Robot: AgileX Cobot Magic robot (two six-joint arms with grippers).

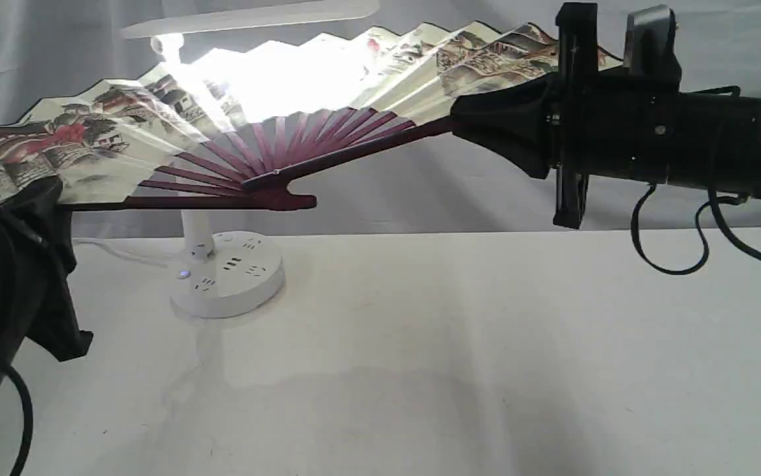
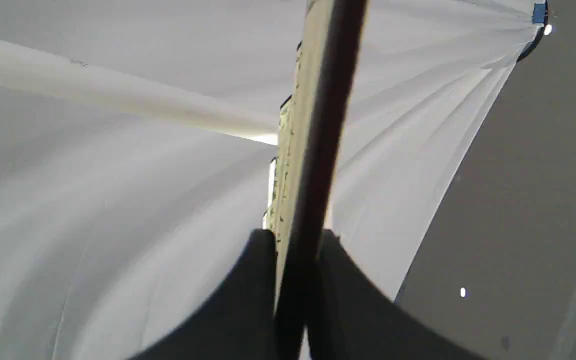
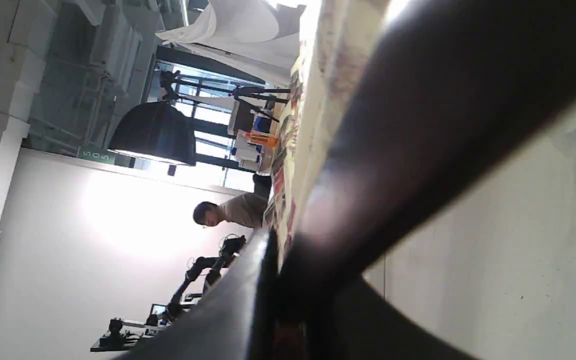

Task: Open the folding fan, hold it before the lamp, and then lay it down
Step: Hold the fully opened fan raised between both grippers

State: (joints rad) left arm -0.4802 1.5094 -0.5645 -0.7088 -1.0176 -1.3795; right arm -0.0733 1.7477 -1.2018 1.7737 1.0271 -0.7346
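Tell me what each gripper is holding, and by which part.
Both hold the open folding fan by its outer ribs: the left gripper on one end rib, the right gripper on the other.

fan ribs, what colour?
Dark maroon ribs on the folding fan; clearest in the exterior view.

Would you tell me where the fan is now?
In the exterior view the fan hangs open above the table, before the lit lamp, its end ribs gripped by the left gripper and right gripper.
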